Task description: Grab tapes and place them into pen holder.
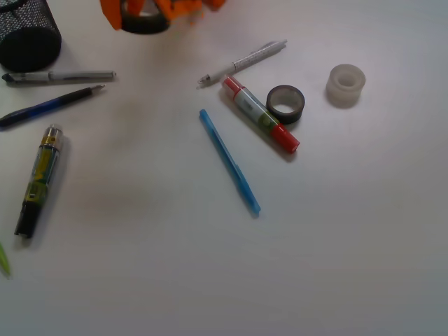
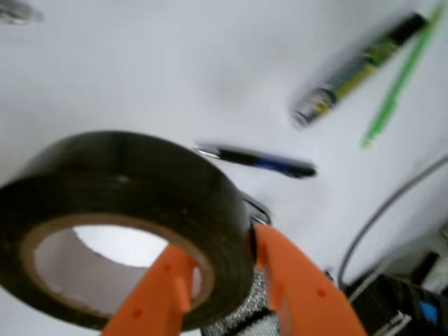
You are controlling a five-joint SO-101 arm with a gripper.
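The orange pincer (image 2: 220, 280) is clamped on the wall of the wide black tape roll (image 2: 122, 224), carried above the tabletop's far edge, right of the mesh pen holder (image 1: 28, 31) in the far-left corner. The thin grip could slip, or the roll could catch the holder's rim.

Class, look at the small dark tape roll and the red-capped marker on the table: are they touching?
Touching. The front view shows the small dark tape roll resting against the red-capped marker, no gap visible between them.
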